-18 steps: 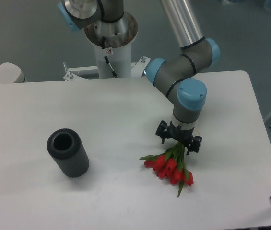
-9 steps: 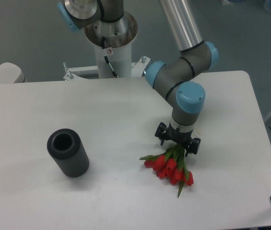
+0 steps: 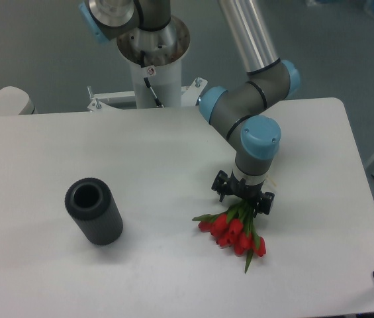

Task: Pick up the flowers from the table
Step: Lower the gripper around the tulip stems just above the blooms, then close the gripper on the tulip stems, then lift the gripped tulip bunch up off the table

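Note:
The flowers (image 3: 233, 231), a bunch of red tulips with green stems and leaves, lie at the right of the middle of the white table (image 3: 173, 159). Their heads point toward the table's front edge. My gripper (image 3: 243, 197) points straight down over the stem end of the bunch, its black jaws on either side of the stems and open. The fingertips themselves are hidden under the wrist. The tulip heads rest on or hang just above the tabletop; I cannot tell which.
A dark ribbed cylinder (image 3: 94, 212) with an open top stands at the front left of the table. The robot's base column (image 3: 153, 63) rises behind the far edge. The table's right edge is close to the flowers.
The gripper and wrist have come down slightly. The flowers have barely moved.

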